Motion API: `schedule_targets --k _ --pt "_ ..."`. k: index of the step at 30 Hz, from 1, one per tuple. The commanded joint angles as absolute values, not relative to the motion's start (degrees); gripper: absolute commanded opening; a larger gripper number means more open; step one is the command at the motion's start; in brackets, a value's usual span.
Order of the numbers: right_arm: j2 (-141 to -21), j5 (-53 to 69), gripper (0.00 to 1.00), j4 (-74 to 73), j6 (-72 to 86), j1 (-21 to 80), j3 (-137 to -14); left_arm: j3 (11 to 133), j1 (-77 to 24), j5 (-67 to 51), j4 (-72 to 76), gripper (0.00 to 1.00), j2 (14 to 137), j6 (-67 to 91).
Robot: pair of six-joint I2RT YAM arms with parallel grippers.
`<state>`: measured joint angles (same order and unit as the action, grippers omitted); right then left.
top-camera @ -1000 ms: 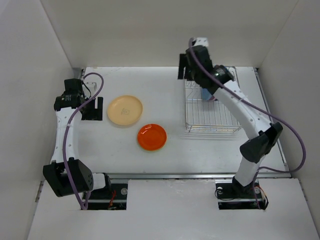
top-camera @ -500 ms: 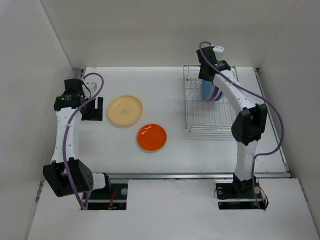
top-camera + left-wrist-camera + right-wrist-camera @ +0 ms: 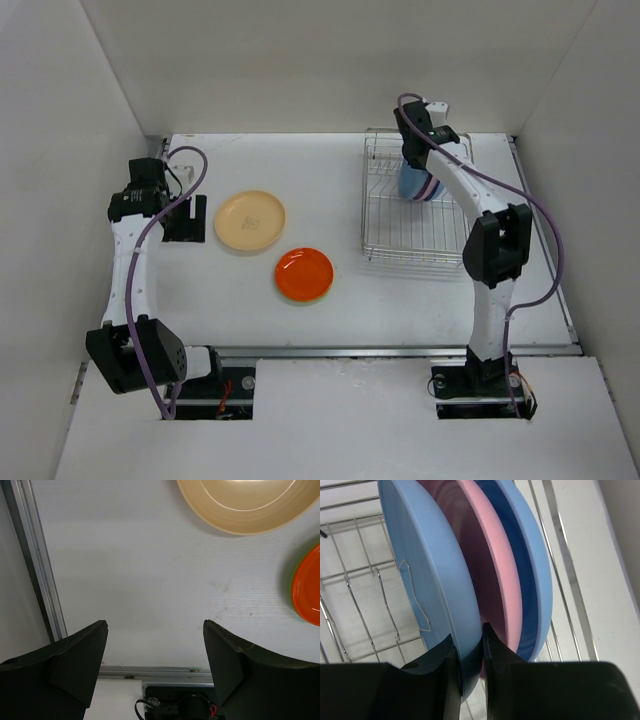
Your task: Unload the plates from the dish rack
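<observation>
While the light blue plate stands on edge, right tool clamps its rim

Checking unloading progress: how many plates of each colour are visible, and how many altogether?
Pale yellow round plate: 1
Orange round plate: 1
Green plate under orange: 1
Light blue round plate: 1
Pink round plate: 1
Darker blue round plate: 1
Total: 6

The white surface carries a pale yellow plate lying flat left of centre. An orange plate lies just beside it, nearer the arms and apart from it. A thin green rim at its edge may be another plate underneath. The dish rack stands at the far right.
</observation>
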<state>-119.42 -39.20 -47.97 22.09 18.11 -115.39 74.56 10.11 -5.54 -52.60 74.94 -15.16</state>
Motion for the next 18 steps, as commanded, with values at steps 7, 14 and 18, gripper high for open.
schedule_targets --k 7,14,18 --pt "-104.4 -39.0 0.0 -50.2 20.4 19.7 -119.8 77.6 10.0 -10.0 -55.3 0.74 73.1 -15.9" --pt "-95.7 -34.0 0.0 -50.9 17.5 21.6 -119.8 81.1 10.0 -19.8 -57.7 0.88 73.1 -17.7" --pt "-92.6 -19.0 0.0 -47.7 17.0 25.3 -114.4 83.2 10.0 -29.9 -59.8 0.89 72.0 -18.9"
